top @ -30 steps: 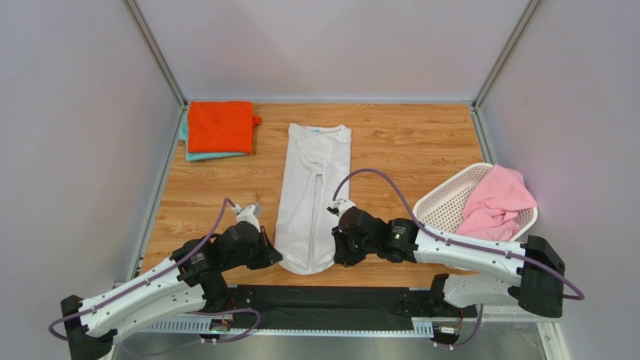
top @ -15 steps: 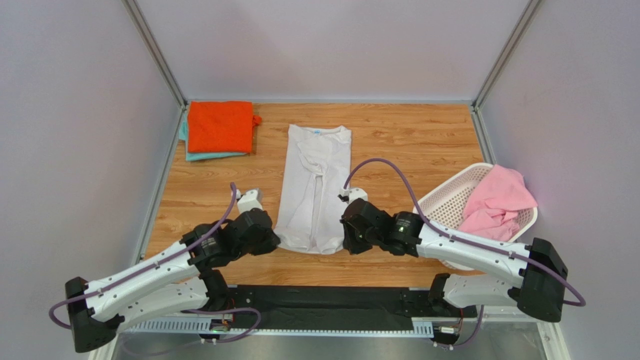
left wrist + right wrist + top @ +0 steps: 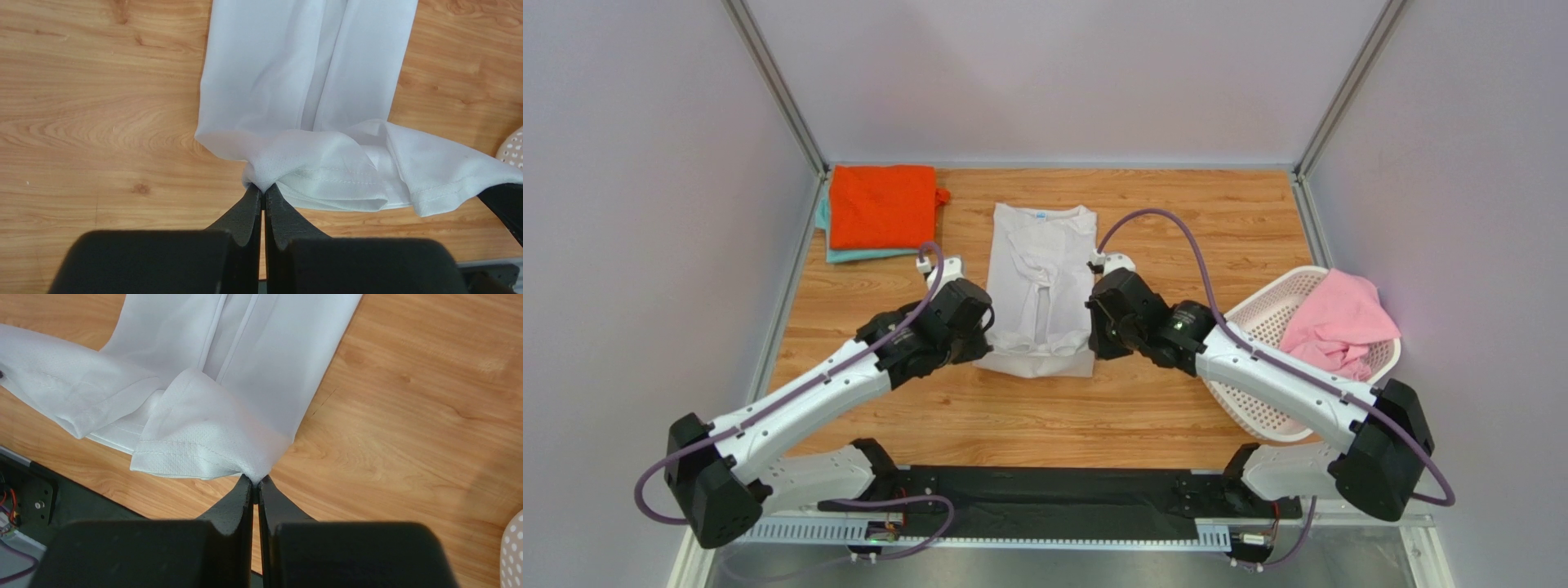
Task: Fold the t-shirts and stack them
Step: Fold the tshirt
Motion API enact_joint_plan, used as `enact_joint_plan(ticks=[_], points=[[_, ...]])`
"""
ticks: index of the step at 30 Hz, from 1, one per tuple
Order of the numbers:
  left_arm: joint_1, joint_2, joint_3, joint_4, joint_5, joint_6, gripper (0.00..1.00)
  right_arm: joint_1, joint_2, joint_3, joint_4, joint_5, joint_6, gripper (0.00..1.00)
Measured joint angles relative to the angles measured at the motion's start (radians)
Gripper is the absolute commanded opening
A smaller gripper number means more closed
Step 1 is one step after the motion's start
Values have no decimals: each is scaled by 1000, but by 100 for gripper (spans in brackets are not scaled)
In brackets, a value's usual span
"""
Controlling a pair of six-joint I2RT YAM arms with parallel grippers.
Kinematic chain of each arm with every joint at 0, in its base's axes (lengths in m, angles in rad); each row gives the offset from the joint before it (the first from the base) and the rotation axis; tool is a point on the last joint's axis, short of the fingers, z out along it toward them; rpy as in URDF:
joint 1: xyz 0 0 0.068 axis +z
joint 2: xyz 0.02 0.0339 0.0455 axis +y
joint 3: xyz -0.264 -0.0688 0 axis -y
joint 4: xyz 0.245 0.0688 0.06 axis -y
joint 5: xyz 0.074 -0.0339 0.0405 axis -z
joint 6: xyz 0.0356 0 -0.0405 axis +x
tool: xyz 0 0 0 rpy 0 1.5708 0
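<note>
1. The white t-shirt (image 3: 1043,276) lies at the middle of the wooden surface (image 3: 1185,233). It is folded into a long narrow strip, with its collar end and small blue neck label (image 3: 1043,211) pointing to 12 o'clock.
2. The left claw (image 3: 264,190) is pinched tight, with no gap between its tips. It holds the hem corner on the 9 o'clock side of the white t-shirt.
3. The right claw (image 3: 255,479) is pinched just as tight on the hem corner on the 3 o'clock side.
4. Between the two claws the stitched hem is raised and doubled back over the body of the shirt. The end of the shirt nearest 6 o'clock is therefore a soft fold, not a free edge. The cloth sags a little between the two grips.
5. The orange t-shirt (image 3: 881,206) lies folded in the corner at about 10 o'clock, well apart from the white one.
6. The teal t-shirt (image 3: 844,255) lies under the orange one. Only a thin strip of it shows, along the 9 and 6 o'clock edges.
7. The pink t-shirt (image 3: 1333,328) is bunched, unfolded, in the white perforated laundry basket (image 3: 1247,331) at about 3 to 4 o'clock, by the edge of the surface.
</note>
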Motion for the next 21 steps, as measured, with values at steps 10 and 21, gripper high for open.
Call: enact_joint_plan(ticks=[10,21], points=[[118,195,153,56,61,93,0,-126,136,126,13,-55,-64,2],[256,463,287,120,175,189,0,-233,317,243,43,-122,-95,2]])
